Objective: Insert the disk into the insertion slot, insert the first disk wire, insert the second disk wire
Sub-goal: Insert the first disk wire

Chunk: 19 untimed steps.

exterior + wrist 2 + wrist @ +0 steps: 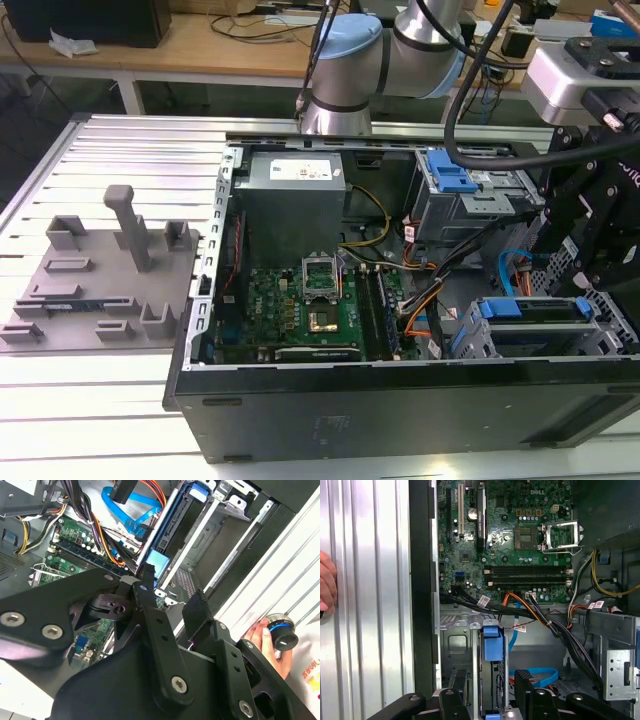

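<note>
The pincer [489,687] hangs spread, gripping nothing, its fingers [525,682] either side of the disk [491,645], which sits edge-on inside the insertion slot [455,645]. Rigid, dense, shock-sensitive, I judge; hold its blue carrier sides.

gripper [490,687] straddles the disk [491,645]; a hand [326,587] over the ribbed table [370,605]

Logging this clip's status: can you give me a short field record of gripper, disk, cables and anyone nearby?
gripper: open, fingers either side of the disk's blue end
disk: sitting in the drive cage, edge-on in the first wrist view
blue cable: looped beside the cage; connection cannot be told
person: a hand over the ribbed table beside the case
</note>
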Each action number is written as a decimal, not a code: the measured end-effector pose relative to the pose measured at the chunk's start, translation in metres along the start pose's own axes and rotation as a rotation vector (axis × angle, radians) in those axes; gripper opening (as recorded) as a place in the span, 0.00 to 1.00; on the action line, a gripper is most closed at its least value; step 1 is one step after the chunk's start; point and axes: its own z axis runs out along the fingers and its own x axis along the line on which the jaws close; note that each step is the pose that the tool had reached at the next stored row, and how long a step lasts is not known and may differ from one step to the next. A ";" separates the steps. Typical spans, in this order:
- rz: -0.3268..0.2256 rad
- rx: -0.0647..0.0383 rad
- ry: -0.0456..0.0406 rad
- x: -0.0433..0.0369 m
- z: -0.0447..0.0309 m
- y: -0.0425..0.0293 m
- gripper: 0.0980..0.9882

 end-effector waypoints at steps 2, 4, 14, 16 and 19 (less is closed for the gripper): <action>0.000 0.000 0.0001 0.0000 0.0000 0.0000 0.45; 0.000 0.000 0.0002 0.0000 0.0000 0.0000 0.45; -0.003 0.002 0.1440 -0.0196 0.0004 0.0003 0.45; -0.005 0.003 0.1938 -0.0289 0.0003 0.0004 0.45; -0.007 0.004 0.2917 -0.0514 0.0005 0.0008 0.45</action>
